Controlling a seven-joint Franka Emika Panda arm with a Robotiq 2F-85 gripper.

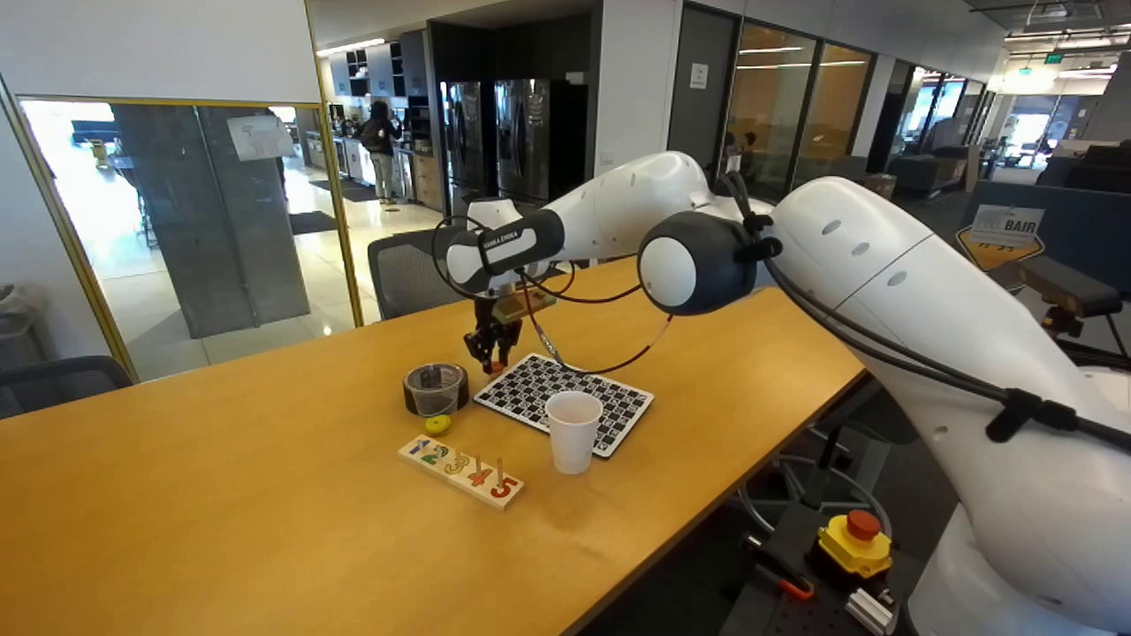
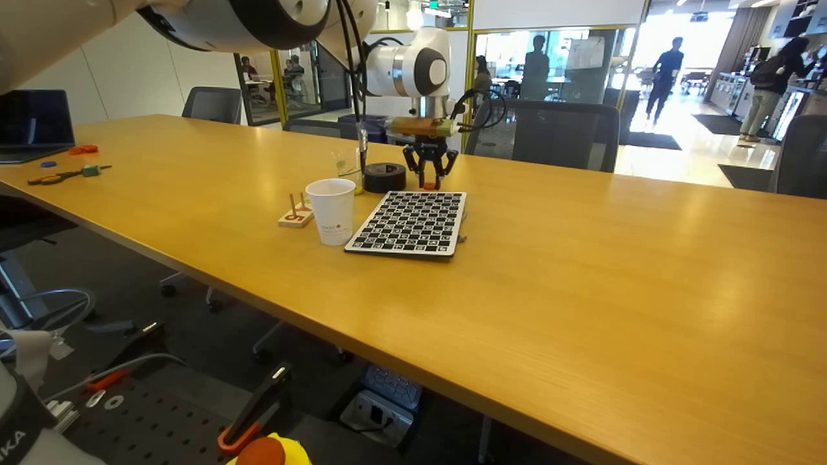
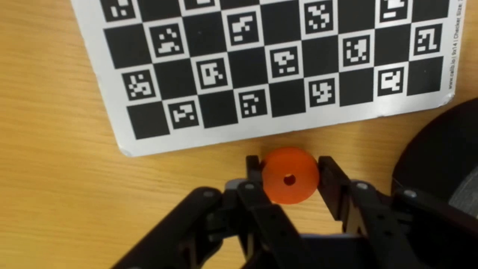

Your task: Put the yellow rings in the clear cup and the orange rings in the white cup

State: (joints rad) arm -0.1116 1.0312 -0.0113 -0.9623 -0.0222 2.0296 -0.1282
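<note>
One orange ring (image 3: 290, 160) sits between my gripper's (image 3: 288, 172) fingertips, which touch it on both sides. It also shows at the fingertips in both exterior views (image 1: 497, 367) (image 2: 429, 186), close to the table; I cannot tell if it is lifted. One yellow ring (image 1: 437, 425) lies on the table beside the clear cup (image 1: 435, 402), and shows partly behind the white cup (image 2: 333, 216) in an exterior view (image 2: 359, 190). The clear cup (image 2: 345, 161) stands by the black tape roll. The white cup (image 1: 573, 433) stands upright by the checkered board. Its inside looks empty.
The checkered board (image 1: 565, 397) lies beside the gripper. The black tape roll (image 2: 385, 177) is close to the fingers, also in the wrist view (image 3: 429, 164). A wooden number board (image 1: 459, 471) with pegs lies near the white cup. A laptop (image 2: 35, 123) and pliers (image 2: 61, 177) are farther off.
</note>
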